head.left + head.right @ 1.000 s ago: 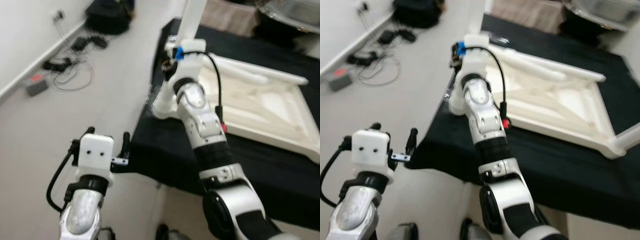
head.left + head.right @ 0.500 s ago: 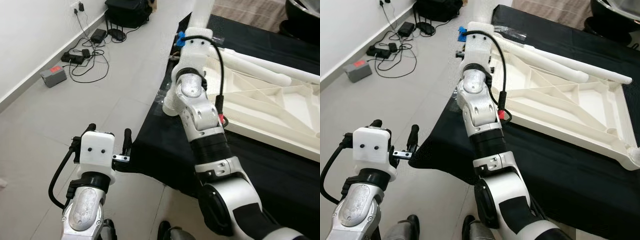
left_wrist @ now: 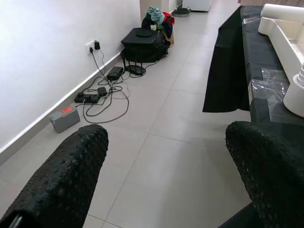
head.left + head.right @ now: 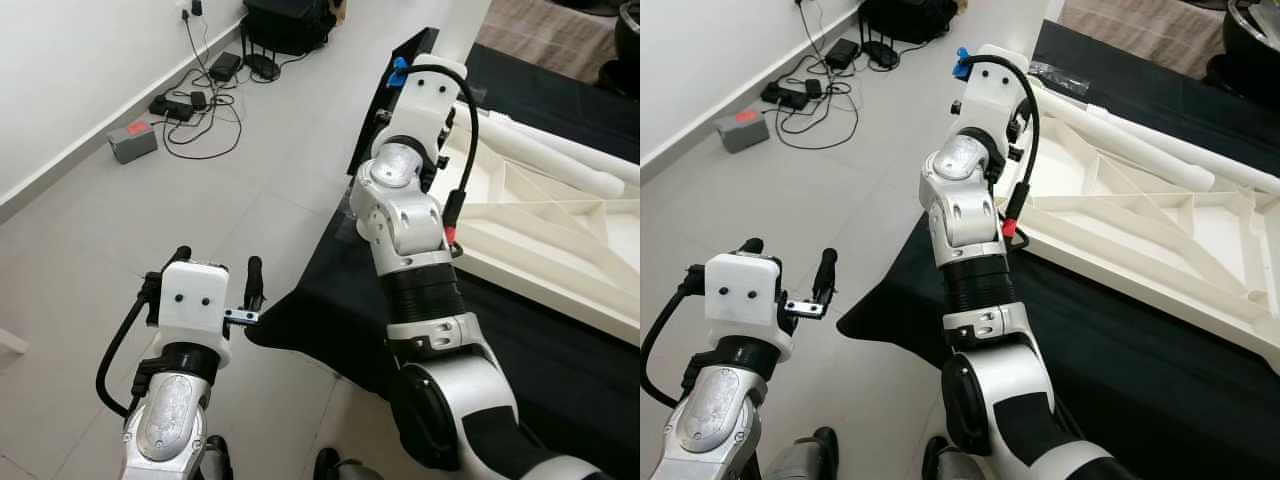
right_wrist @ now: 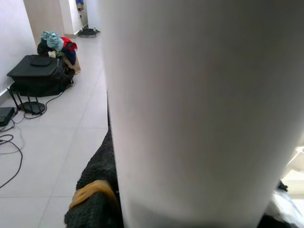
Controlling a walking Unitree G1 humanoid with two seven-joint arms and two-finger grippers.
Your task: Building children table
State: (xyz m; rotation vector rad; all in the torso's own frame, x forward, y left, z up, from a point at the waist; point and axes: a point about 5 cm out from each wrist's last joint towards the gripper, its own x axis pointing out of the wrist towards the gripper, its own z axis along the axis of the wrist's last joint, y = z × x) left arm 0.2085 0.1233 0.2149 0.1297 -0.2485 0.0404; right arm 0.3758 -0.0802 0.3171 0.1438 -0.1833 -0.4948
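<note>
Your right arm is raised and bent at the elbow, forearm reaching up and forward over the near corner of the black-covered table (image 4: 560, 330), its wrist housing turned toward the white table leg (image 5: 199, 109). In the right wrist view that leg sits directly between the fingers of your right gripper (image 5: 190, 209), and one black finger (image 5: 97, 190) presses against its side, so the claw is closed around the leg, which stands upright at the table's corner. The white table frame (image 4: 1140, 225) lies upside down on the black cloth, its ribbed underside facing up, with a second white leg (image 4: 1140, 150) lying flat along its far edge. Your left arm is held low and forward over the tiled floor (image 4: 150, 230), clear of the table, wrist level. Your left gripper (image 3: 166, 180) has its two black fingers spread wide apart with nothing between them. Along the white wall (image 4: 70, 70) you have a grey box (image 4: 132, 142) with a red label, a tangle of cables (image 4: 205, 105) and a black bag with bundled clothes behind it.
</note>
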